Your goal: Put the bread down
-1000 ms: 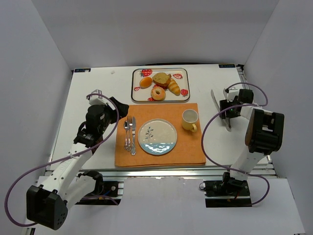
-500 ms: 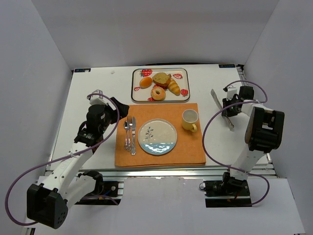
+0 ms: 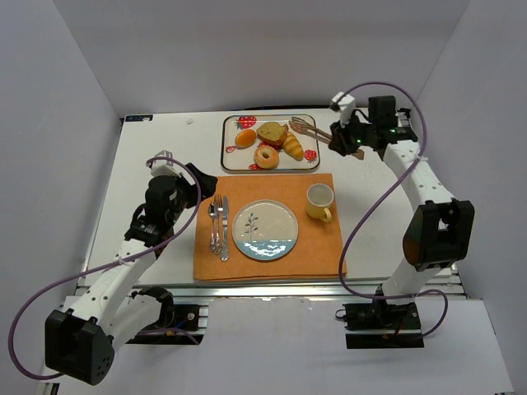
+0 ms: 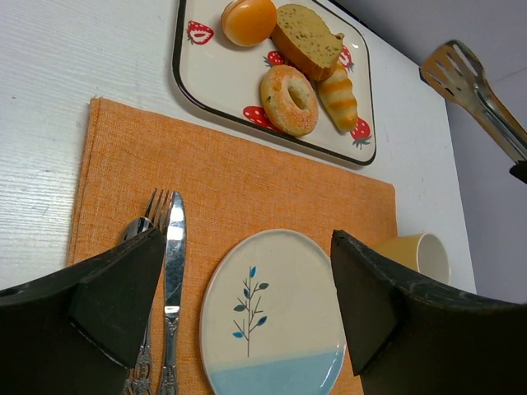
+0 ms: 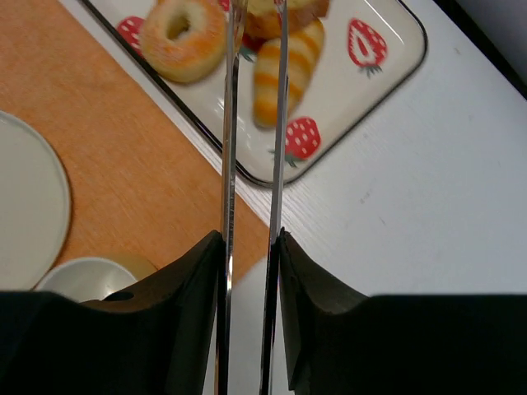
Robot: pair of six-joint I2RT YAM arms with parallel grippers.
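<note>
Bread lies on a strawberry-patterned tray (image 3: 228, 158) at the back: a brown bread slice (image 3: 271, 132), a ringed bagel (image 3: 266, 156), a croissant (image 3: 293, 146) and an orange bun (image 3: 245, 138). My right gripper (image 3: 346, 140) is shut on metal tongs (image 3: 309, 130). Their tips hang above the tray's right end, over the croissant (image 5: 284, 70), slightly parted and with nothing between them. In the right wrist view both tong arms (image 5: 228, 164) are pressed between my right gripper's (image 5: 250, 247) pads. My left gripper (image 4: 247, 284) is open and holds nothing, hovering over the left part of the placemat, near the plate (image 4: 280, 321).
An orange placemat (image 3: 272, 263) carries a white-and-blue plate (image 3: 264, 230), a yellow cup (image 3: 320, 202) to its right, and a fork, knife and spoon (image 3: 218, 226) to its left. White walls close in the table on three sides.
My right arm has picked the tongs up from the table's right side and swung them up and back-left, to over the tray's right end. The left arm has not moved.
</note>
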